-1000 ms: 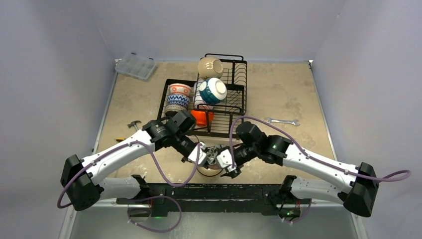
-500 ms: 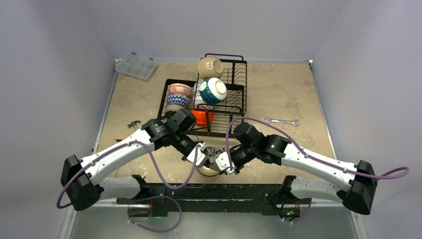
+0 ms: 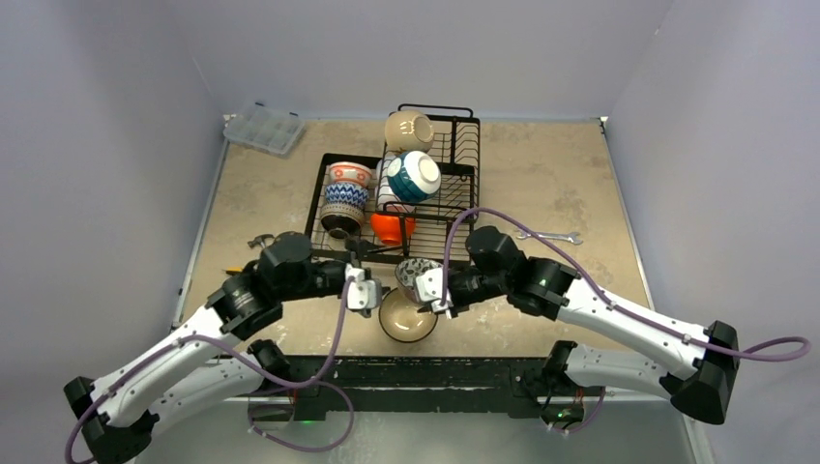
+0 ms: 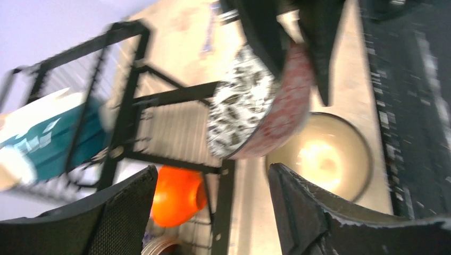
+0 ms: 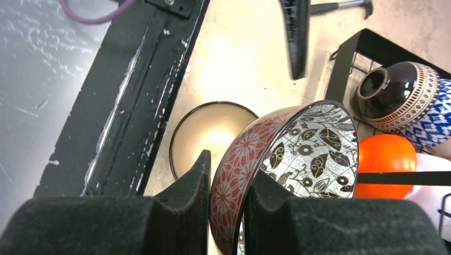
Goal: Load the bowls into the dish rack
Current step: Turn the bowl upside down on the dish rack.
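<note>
My right gripper [image 3: 432, 290] is shut on the rim of a red floral bowl [image 3: 416, 275] with a black-and-white leaf lining [image 5: 311, 154]. It holds the bowl tilted above the table, just in front of the black wire dish rack [image 3: 454, 208]. One finger is outside the rim and one inside. My left gripper [image 3: 363, 290] stands open and empty to the bowl's left [image 4: 260, 111]. A tan bowl [image 3: 407, 316] sits upright on the table below. In the rack are orange [image 3: 392, 228], teal [image 3: 416, 176], blue-patterned [image 3: 345, 196] and tan [image 3: 408, 130] bowls.
A clear compartment box [image 3: 263, 127] lies at the back left. A wrench [image 3: 547, 235] lies right of the rack and a small hammer [image 3: 259, 242] left of it. The black base rail [image 3: 406, 372] runs along the near table edge.
My left gripper let go of the floral bowl, opened and moved up toward the rack. My right gripper shut on its rim and carried it up toward the rack, uncovering the tan bowl.
</note>
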### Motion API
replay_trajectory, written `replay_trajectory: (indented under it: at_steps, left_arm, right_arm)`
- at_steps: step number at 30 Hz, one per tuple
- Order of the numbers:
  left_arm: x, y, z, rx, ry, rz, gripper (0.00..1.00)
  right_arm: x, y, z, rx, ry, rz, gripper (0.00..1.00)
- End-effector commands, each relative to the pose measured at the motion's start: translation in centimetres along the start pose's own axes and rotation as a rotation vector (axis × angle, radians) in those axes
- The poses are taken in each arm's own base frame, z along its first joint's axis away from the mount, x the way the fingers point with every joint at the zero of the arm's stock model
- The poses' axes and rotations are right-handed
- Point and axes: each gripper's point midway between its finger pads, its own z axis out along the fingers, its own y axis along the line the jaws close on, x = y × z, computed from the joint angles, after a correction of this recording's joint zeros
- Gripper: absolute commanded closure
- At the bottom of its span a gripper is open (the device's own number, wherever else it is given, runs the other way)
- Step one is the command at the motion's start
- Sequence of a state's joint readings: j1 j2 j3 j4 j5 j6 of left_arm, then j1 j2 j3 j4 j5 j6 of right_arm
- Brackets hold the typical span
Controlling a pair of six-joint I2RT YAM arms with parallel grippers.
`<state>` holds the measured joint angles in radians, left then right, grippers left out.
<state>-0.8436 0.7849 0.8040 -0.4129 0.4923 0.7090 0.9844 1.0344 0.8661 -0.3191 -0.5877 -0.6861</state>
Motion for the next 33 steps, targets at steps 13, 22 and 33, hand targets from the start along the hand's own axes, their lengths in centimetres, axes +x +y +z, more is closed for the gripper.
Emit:
replay_trajectory:
  at_steps: [13,22,33]
  left_arm:
    - [2.3,10.3,-10.8,-0.947,0.051,-0.421,0.14]
    - [6.2,9.7,-10.8,-1.032,0.185,-0.508,0.12]
    - [10.3,8.0,-10.3,-1.079,0.296,-0.539,0.05]
  right_arm:
    - [-15.2,-4.4,-5.6,0.164,-0.412,0.155,1.0]
    - [-18.5,-10.6,-5.8,0.248,-0.387,0.365,1.0]
    - [-18.4,-18.9,-13.7,0.449,-0.636,0.622,1.0]
